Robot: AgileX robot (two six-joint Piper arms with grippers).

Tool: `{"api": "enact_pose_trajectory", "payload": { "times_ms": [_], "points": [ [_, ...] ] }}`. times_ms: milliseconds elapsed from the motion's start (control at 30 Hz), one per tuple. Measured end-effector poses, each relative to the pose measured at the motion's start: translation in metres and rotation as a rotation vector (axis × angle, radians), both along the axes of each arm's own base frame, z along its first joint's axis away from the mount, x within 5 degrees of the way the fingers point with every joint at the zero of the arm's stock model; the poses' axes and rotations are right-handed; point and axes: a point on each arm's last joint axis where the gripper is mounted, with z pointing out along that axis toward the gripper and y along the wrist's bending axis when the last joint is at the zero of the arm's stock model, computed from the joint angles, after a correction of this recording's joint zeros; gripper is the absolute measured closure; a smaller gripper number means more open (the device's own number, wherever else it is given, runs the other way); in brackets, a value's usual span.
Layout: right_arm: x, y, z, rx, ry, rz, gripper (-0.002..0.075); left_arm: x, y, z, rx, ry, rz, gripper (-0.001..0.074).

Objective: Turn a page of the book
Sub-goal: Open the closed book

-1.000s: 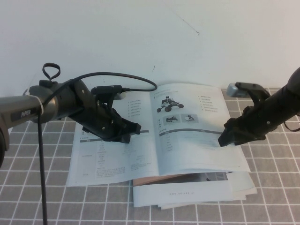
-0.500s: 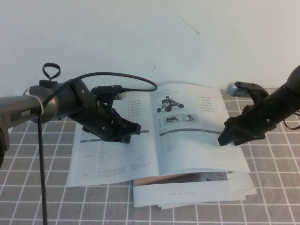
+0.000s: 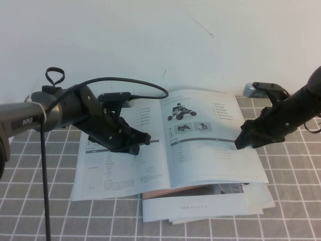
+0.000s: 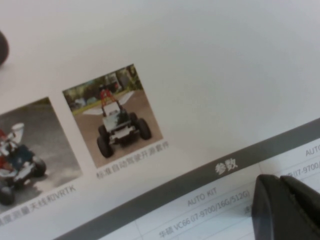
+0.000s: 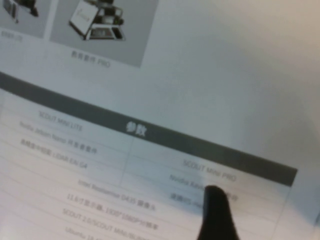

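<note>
Glossy book (image 3: 150, 150), left gripper (image 3: 135, 143) atop, right gripper (image 3: 242, 142) seemingly touching page (image 3: 210, 145)

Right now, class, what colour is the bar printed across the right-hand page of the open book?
Dark grey bar with small white characters, clearest in the right wrist view.

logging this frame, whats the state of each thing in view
book: open, lying flat on other booklets
page: right-hand sheet, outer edge bowed up off the stack
left gripper: low over the left-hand page near the spine
right gripper: tip at the page's outer edge
plain booklets: stacked under the book
</note>
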Motion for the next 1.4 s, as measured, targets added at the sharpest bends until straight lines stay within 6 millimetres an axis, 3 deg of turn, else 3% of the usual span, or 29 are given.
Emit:
{"api": "enact_pose_trajectory", "payload": {
  "times_ms": [233, 567, 1100, 1400],
  "points": [
    [0.002, -0.007, -0.001, -0.003, 0.006, -0.01, 0.0293, 0.0, 0.0, 0.0, 0.002, 0.003, -0.005, 0.0738],
    [0.001, -0.002, -0.007, 0.08, 0.057, 0.032, 0.0293, -0.001, 0.0, 0.0, 0.005, 0.008, -0.01, 0.0738],
    [0.023, -0.006, 0.034, 0.001, -0.039, 0.128, 0.0297, -0.001, 0.0, 0.0, 0.009, 0.005, -0.02, 0.0738],
    [0.023, -0.007, 0.036, -0.008, -0.014, 0.125, 0.0298, -0.001, 0.0, -0.001, 0.016, -0.003, -0.041, 0.0738]
  ]
}}
